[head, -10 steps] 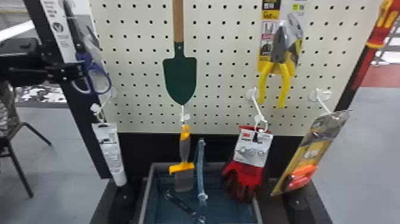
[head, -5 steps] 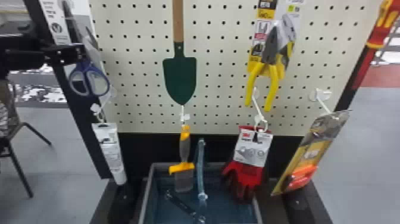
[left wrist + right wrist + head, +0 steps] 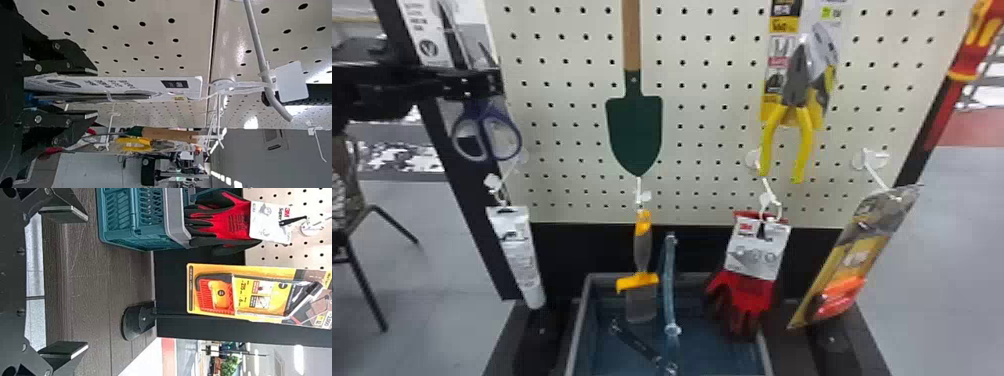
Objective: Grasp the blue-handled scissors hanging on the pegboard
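At the head view's left edge, my left gripper [image 3: 494, 84] is level across the scissors, just above the blue handles [image 3: 483, 120], which hang below it. The left wrist view has that gripper [image 3: 97, 93] closing, one finger on each side of the scissors [image 3: 86, 97] and their white card [image 3: 129, 84]. The card lies close to one finger; contact cannot be told. Blue handle parts sit deeper toward the palm, partly hidden. My right gripper [image 3: 87, 282] is parked low before the shelf, open and holding nothing.
On the pegboard [image 3: 572, 145] hang a green trowel [image 3: 634, 130] and yellow pliers [image 3: 804, 125]. White hooks stick out beside the scissors, with a white tube [image 3: 517, 250] below. Red gloves [image 3: 747, 295] hang over a bin [image 3: 767, 355]; a packaged saw [image 3: 857, 255] hangs at right.
In the head view my left gripper has risen and shifted right across the scissors, above the handle loops. The yellow pliers have swung left and partly back.
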You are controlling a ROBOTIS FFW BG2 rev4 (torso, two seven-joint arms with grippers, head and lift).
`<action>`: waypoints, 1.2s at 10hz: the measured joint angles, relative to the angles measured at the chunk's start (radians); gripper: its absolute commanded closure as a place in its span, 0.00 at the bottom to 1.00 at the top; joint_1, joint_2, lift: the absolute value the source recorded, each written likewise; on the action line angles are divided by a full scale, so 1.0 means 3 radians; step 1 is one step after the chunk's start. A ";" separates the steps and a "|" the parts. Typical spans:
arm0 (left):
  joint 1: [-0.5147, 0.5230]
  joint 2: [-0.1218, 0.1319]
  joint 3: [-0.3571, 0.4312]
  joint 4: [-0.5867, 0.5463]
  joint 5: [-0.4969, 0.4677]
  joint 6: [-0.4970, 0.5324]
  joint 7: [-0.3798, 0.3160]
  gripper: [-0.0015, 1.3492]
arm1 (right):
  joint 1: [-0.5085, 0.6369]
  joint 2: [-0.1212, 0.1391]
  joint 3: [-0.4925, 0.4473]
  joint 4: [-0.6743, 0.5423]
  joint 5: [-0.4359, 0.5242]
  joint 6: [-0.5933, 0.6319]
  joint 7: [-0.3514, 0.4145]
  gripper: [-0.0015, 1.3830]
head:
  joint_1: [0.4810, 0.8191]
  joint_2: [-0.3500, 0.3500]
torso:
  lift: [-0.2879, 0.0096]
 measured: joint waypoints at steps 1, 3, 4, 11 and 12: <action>-0.0003 0.0000 -0.0021 -0.0006 -0.0009 -0.0054 0.0001 0.70 | 0.0000 0.0000 0.0000 0.0000 0.0000 0.0000 0.0000 0.11 | 0.20 0.50 | 0.63; -0.0002 0.0001 -0.0036 -0.0011 -0.0017 -0.0143 0.0005 0.88 | 0.0000 0.0000 0.0000 -0.0001 0.0000 0.0000 0.0000 0.11 | 0.20 0.50 | 0.63; 0.0005 0.0001 -0.0038 -0.0016 -0.0019 -0.0178 0.0014 0.89 | 0.0000 0.0000 0.0000 -0.0001 0.0000 0.0000 0.0000 0.11 | 0.20 0.50 | 0.63; 0.0043 -0.0002 -0.0020 -0.0024 0.0027 -0.0168 0.0038 0.89 | 0.0000 -0.0005 0.0000 0.0000 -0.0005 0.0000 0.0000 0.11 | 0.20 0.50 | 0.63; 0.0046 -0.0002 -0.0018 -0.0024 0.0033 -0.0164 0.0036 0.89 | 0.0000 -0.0005 0.0000 0.0000 -0.0005 0.0000 0.0000 0.11 | 0.20 0.50 | 0.63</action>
